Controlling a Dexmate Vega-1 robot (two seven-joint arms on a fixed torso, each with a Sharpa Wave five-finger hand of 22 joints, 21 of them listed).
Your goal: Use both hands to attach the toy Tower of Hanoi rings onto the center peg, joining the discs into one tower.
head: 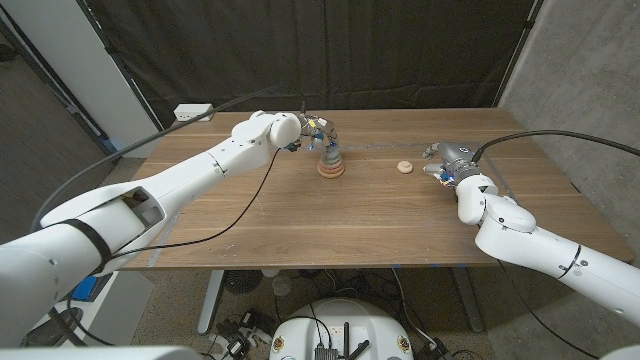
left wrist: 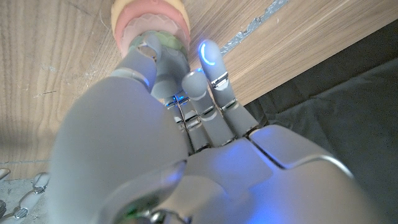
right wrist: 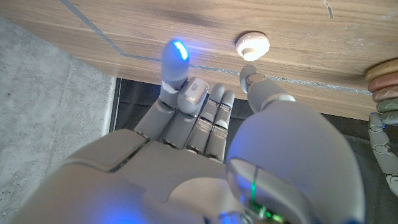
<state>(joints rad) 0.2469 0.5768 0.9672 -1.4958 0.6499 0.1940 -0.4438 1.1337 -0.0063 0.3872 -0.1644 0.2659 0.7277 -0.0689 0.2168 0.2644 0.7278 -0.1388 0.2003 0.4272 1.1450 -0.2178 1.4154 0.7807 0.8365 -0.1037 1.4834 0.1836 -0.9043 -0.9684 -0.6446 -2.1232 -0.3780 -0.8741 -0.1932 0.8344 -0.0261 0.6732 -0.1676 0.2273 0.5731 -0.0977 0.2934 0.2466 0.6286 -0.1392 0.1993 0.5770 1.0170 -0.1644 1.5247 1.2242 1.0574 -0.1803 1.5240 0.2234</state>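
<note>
the left hand [head: 318, 131] pinches the top of the ring stack [head: 330, 163], mid-table. the last small disc [head: 405, 168] lies at its 3 o'clock, just beside the spread, empty right hand [head: 447, 160]. a careless pinch could skid the disc away, or the left hand's grip could tilt the stack.

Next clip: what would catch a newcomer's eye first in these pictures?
The left hand draws the eye first: it reaches over the stacked ring tower near the table's middle, fingers at the tower's top. To the right of the tower a single pale disc lies alone on the wood, with the right hand just beyond it, holding nothing.
</note>
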